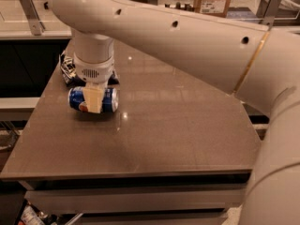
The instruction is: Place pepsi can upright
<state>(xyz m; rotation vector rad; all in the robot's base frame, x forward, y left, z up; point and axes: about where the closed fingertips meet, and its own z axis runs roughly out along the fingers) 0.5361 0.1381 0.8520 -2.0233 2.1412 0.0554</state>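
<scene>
Can (pixel 109 100): lay on its side at the left rear of the bench (pixel 178 130), long axis running left to right, directly beneath the end effector (pixel 93 99).
End effector: pointed straight down, appeared clamped across the can's middle, one finger on the near side.

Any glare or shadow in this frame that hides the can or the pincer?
Camera view: small glints and a pale reflected band on the table, none over the can; the pincer, down over the can lying on its side, is evenly lit; a soft shadow sits under the can.
</scene>
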